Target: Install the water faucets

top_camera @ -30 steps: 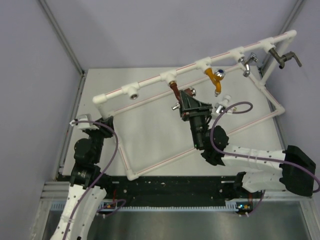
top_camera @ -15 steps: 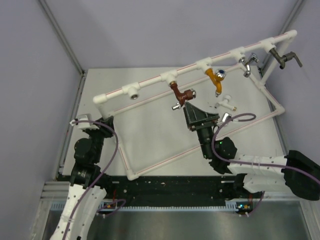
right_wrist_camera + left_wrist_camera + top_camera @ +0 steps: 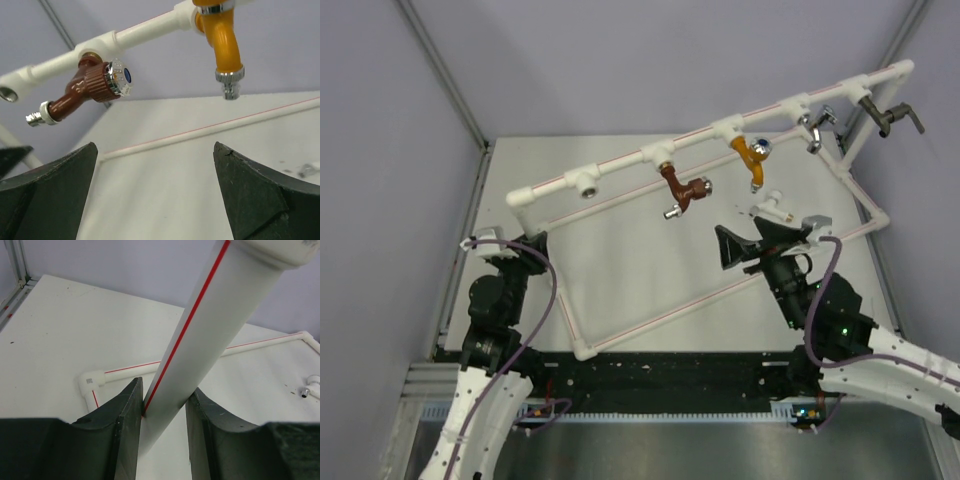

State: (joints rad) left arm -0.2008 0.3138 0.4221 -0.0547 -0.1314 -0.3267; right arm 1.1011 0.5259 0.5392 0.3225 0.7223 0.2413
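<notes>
Released and withdrawn, right end effector (image 3: pixel 155 150) gapes; reddish-brown, silver-tipped faucet (image 3: pixel 682 188) hangs socketed; left end effector (image 3: pixel 165 400) clamps pipe (image 3: pixel 210 325).

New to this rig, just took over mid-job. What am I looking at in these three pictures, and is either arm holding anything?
Two robot arms work at a white table. The overhead picture looks down from behind them; the other two come from a camera on each wrist. A white pipe frame stands on the table, with a reddish-brown faucet, an orange faucet, a silver faucet and a dark faucet fitted along its top bar. A small white faucet lies loose on the table. The left end effector is clamped on a frame pipe; the right end effector is open and empty, well above the table.
</notes>
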